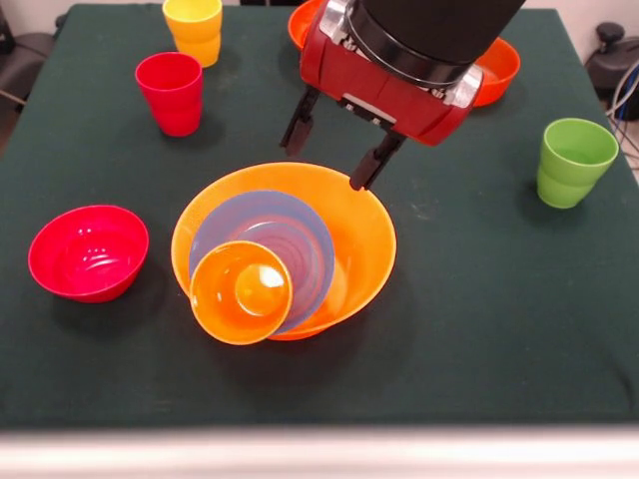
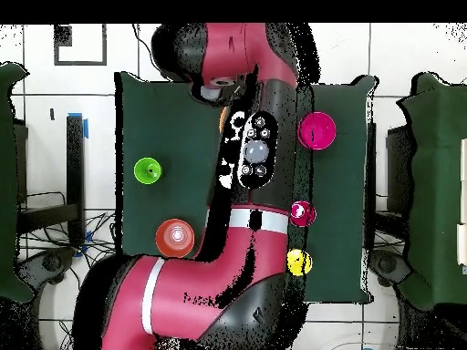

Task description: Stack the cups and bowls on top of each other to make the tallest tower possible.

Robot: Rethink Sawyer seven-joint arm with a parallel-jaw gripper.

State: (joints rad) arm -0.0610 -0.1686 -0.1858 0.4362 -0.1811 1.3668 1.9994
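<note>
A large orange bowl sits mid-table with a light blue bowl nested in it. An orange cup stands inside the blue bowl, at its near side. My gripper hangs well above the big bowl, open, with nothing between its black fingers. A crimson cup, a yellow cup, a green cup and a magenta bowl stand apart on the cloth. In the overhead view the arm hides the stack and the gripper.
A red-orange bowl sits at the far right of the front view. Another orange piece shows beside the arm at the back, mostly hidden. The dark green cloth covers the table up to its pale front edge.
</note>
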